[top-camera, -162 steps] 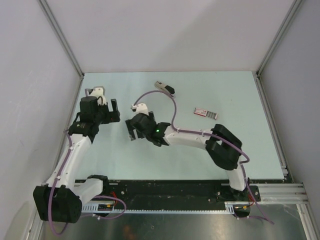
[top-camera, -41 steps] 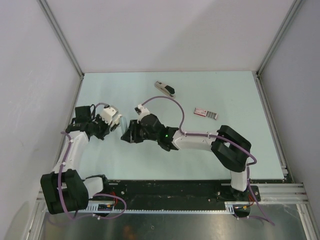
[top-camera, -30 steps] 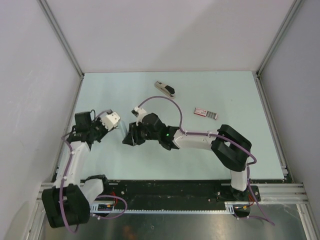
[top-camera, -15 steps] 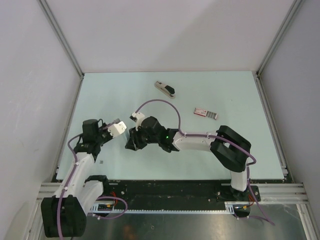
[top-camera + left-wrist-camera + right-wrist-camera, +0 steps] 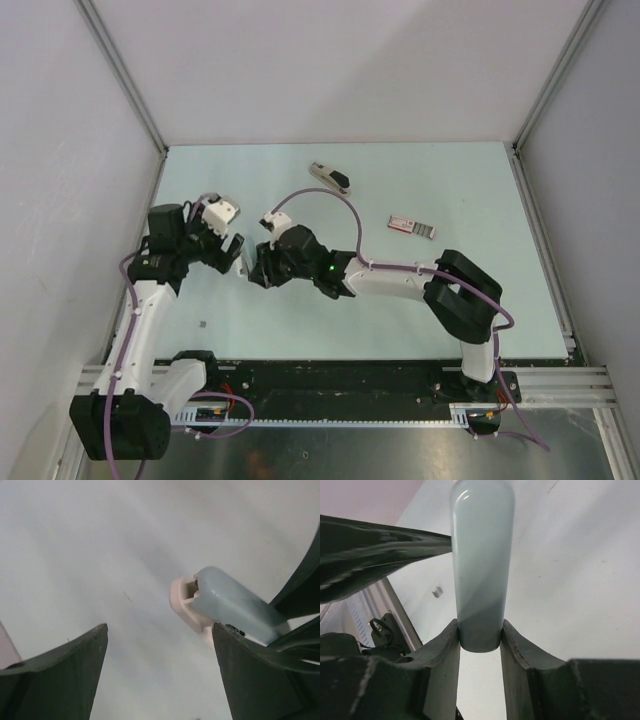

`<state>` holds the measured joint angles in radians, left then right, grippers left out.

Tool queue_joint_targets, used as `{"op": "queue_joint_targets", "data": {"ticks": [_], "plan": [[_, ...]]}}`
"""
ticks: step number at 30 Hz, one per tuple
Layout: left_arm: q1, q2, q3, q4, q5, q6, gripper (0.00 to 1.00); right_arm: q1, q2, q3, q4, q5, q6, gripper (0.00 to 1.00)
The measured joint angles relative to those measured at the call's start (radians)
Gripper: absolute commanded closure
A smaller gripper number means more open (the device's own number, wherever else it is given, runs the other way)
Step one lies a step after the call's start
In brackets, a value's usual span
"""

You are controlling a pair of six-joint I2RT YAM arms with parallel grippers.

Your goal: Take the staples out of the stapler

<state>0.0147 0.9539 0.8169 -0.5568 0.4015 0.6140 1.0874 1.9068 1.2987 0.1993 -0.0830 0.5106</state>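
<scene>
Over the left half of the table, the right gripper pinches a pale blue and cream stapler, and the left gripper stands beside it with jaws spread wide. Another stapler lies near the middle of the far edge, with a pink-and-white box nearer the right edge.

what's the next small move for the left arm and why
Probably draw the open left fingers back from the cream end of the pale blue stapler: that end shows between them, near one finger, and the right fingers clamp the stapler's other end.
</scene>
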Motion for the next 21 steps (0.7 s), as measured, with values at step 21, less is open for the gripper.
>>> {"op": "queue_joint_targets", "data": {"ticks": [21], "plan": [[0.169,0.027,0.215,-0.078,0.084,-0.374,0.01,0.058,0.379,0.544,-0.581,0.201,-0.131,0.97]]}}
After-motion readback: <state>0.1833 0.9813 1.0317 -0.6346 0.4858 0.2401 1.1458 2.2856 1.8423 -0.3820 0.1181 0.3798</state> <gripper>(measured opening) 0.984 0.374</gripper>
